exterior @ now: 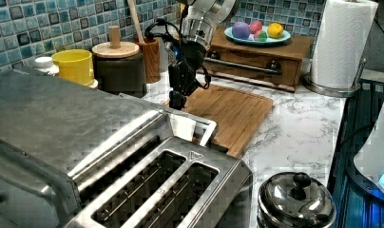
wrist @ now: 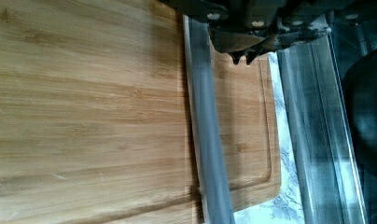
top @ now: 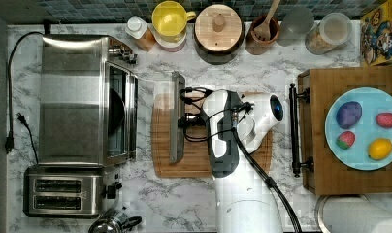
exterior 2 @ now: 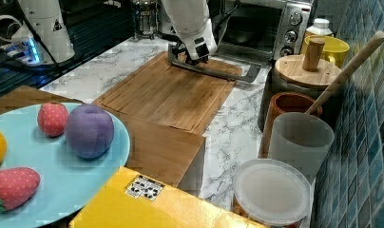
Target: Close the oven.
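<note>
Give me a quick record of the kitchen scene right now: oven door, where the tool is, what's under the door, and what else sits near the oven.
oven: on the marble counter, door folded down flat, open
door handle: lies over the wooden cutting board
tool: right at the door handle, pointing down
task status: door not yet closed
two-slot toaster: beside the oven
yellow mug: against the tiled wall

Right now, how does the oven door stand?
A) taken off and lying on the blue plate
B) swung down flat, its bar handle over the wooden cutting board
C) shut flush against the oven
B: the oven door lies open, its bar handle over the cutting board, beside the gripper.
</note>
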`<control>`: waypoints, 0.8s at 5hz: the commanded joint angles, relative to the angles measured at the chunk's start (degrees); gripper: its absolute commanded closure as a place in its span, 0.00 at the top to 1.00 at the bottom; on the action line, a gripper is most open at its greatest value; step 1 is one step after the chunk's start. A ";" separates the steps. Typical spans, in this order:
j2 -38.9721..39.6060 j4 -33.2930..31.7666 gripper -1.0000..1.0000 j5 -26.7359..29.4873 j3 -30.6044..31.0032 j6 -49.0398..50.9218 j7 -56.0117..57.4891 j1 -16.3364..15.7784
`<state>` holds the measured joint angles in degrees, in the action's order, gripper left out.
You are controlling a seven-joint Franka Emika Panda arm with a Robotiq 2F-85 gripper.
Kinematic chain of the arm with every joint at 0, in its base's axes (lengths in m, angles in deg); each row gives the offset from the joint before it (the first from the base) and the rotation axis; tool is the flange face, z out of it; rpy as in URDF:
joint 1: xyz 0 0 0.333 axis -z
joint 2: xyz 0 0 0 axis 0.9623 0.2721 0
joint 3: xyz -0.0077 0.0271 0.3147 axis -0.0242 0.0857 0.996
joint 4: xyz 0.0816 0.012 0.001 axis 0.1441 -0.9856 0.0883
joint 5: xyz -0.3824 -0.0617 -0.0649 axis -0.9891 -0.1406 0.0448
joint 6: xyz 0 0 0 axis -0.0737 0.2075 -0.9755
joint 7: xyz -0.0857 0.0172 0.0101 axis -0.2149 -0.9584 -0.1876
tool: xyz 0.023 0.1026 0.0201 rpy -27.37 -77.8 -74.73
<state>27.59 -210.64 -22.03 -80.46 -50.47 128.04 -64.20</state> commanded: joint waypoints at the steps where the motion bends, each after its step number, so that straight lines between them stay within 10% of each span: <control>1: -1.27 9.20 0.00 4.79 6.62 8.02 1.22 0.17; 4: -13.84 8.08 0.00 -0.25 13.49 4.58 -2.76 -6.53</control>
<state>23.21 -210.53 -22.28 -75.13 -46.74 127.87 -60.09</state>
